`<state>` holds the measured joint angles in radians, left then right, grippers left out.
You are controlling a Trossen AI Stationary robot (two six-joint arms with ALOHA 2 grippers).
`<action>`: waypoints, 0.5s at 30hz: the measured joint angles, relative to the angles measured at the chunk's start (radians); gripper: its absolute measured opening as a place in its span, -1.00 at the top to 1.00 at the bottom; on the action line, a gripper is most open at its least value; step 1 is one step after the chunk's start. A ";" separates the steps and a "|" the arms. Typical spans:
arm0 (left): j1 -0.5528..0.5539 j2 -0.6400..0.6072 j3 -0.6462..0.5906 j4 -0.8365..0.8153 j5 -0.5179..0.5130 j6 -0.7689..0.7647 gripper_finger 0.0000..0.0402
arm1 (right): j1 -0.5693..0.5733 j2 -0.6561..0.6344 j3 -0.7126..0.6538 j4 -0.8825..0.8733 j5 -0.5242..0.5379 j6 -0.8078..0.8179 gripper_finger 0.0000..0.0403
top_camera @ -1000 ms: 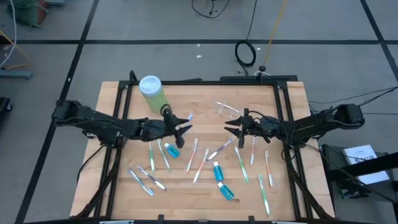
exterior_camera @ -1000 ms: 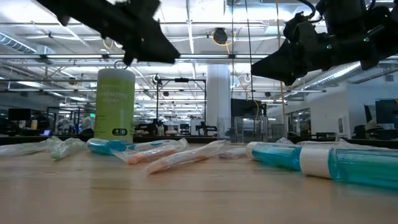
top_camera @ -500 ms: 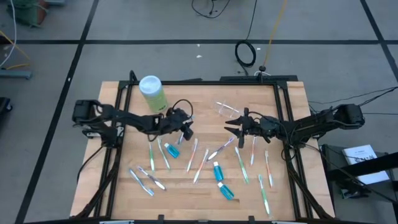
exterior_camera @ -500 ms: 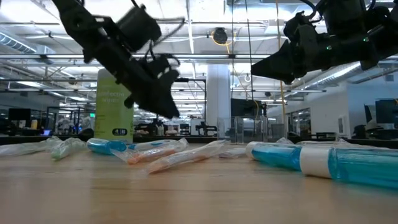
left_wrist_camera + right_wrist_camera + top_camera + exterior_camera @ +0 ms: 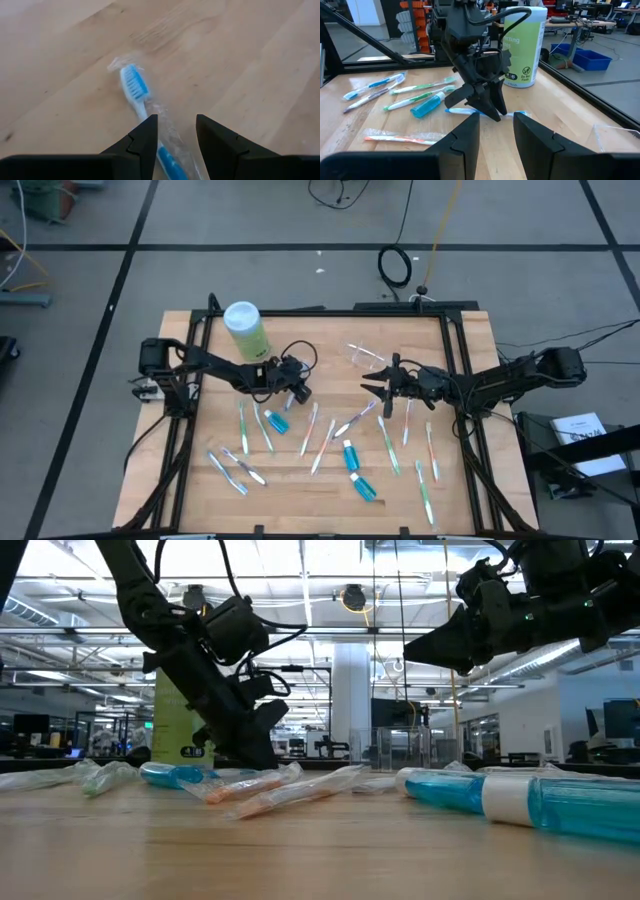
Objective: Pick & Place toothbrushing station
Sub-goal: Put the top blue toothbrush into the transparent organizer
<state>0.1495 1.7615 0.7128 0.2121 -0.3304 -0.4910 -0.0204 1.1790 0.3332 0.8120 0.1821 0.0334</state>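
Note:
A blue toothbrush in a clear wrapper (image 5: 136,89) lies flat on the wooden table, right of the light-green canister. My left gripper (image 5: 299,394) is low over it and open. Its fingers stand on either side of the handle (image 5: 167,155), and I cannot tell whether they touch it. The left gripper also shows in the right wrist view (image 5: 487,107). My right gripper (image 5: 366,387) is open and empty, above the table's middle. The clear container (image 5: 365,357) lies at the far side. Several toothbrushes (image 5: 325,442) and blue toothpaste tubes (image 5: 349,455) lie scattered.
A light-green canister with a white lid (image 5: 245,328) stands at the far left, close behind my left arm. Wrapped toothbrushes (image 5: 425,490) and tubes (image 5: 364,488) cover the middle and the near half. A toothpaste tube (image 5: 277,421) lies just near of my left gripper.
My left gripper has come down from well above the table to just over the blue toothbrush. It has tipped to point down at it and moved slightly toward the table's far side.

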 joint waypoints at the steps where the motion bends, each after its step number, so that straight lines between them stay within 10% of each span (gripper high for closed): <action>1: 0.001 0.000 0.000 -0.001 0.004 -0.004 0.30 | 0.000 0.000 0.000 0.000 0.000 0.000 0.43; 15: -0.020 -0.124 0.000 -0.015 -0.038 0.052 0.30 | 0.000 0.000 0.000 0.000 0.000 0.007 0.43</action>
<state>0.1291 1.6376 0.7124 0.1968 -0.3682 -0.4385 -0.0204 1.1790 0.3336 0.8116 0.1818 0.0406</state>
